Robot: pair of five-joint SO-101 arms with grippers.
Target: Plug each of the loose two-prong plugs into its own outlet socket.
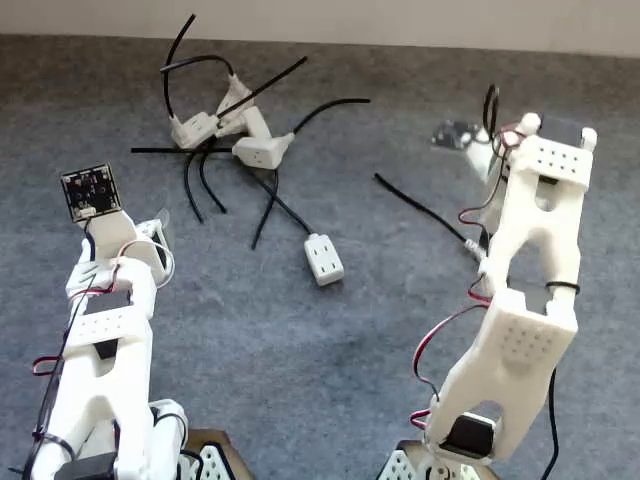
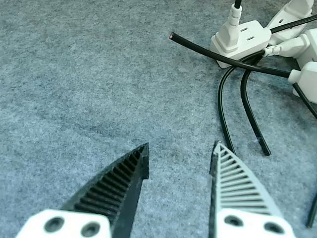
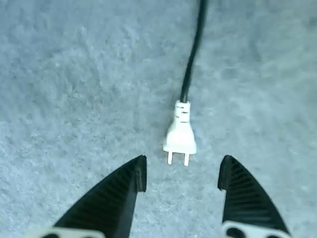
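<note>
Grey felt (image 1: 300, 350) covers the table. I see the right gripper (image 3: 184, 164) spread wide with nothing in it. The loose plug (image 3: 180, 138), white, lies flat on the felt just ahead of the gap, prongs pointing at the gripper, touching neither finger. Its black cable (image 3: 194, 54) runs straight away from the gripper. The left gripper (image 2: 181, 146) is spread too, holding nothing, over bare felt. Beyond it is the pile of sockets (image 2: 287, 44) tangled in black leads. One socket block (image 2: 247, 39) in that pile has a white seated plug (image 2: 232, 22) in it. In the high view the lone socket (image 1: 324, 258) lies mid-table on its own lead, between the arms, well apart from the pile and from the loose plug's cable on the right
</note>
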